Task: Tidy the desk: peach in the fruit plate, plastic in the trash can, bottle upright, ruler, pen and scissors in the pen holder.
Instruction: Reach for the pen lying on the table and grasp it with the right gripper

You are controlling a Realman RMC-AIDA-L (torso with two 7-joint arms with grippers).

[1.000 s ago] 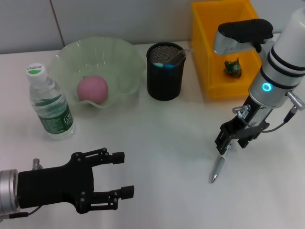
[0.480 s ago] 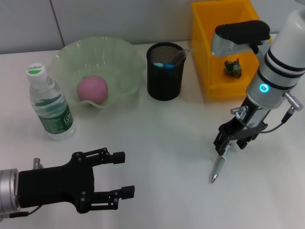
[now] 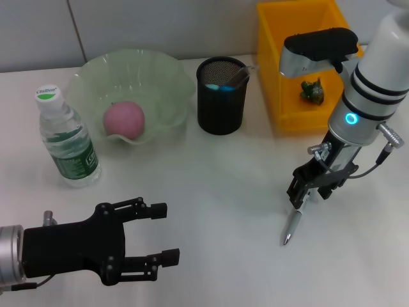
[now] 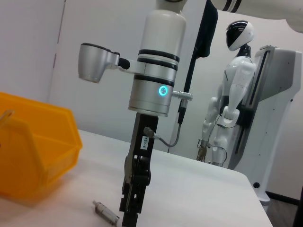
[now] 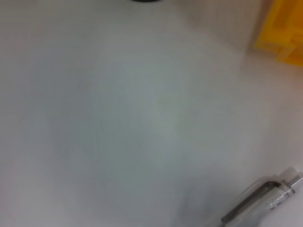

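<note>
**Asker:** White desk (image 3: 211,173), is it? Where does everything sit from the pen holder?

**Describer:** Yes; the black mesh pen holder (image 3: 222,96) stands near the desk's far edge, with a pale blue item and a clear strip poking from it; to its left is the green fruit plate (image 3: 131,93) with the pink peach (image 3: 124,119) in it; further left, nearer the robot, the water bottle (image 3: 66,141) stands upright; just right of the holder is the yellow trash can (image 3: 300,61), holding a small green crumpled thing, possibly the plastic.

**Asker:** And the pen?

**Describer:** The silver pen (image 3: 293,225) lies on the desk, well in front of the holder and to its right; the right gripper (image 3: 300,196) points down at its upper end; its fingers are open around that end, not gripping it.

**Asker:** The other arm?

**Describer:** The left gripper (image 3: 163,233) hovers low, in front of the holder and to its left, fingers spread wide, holding nothing.
</note>
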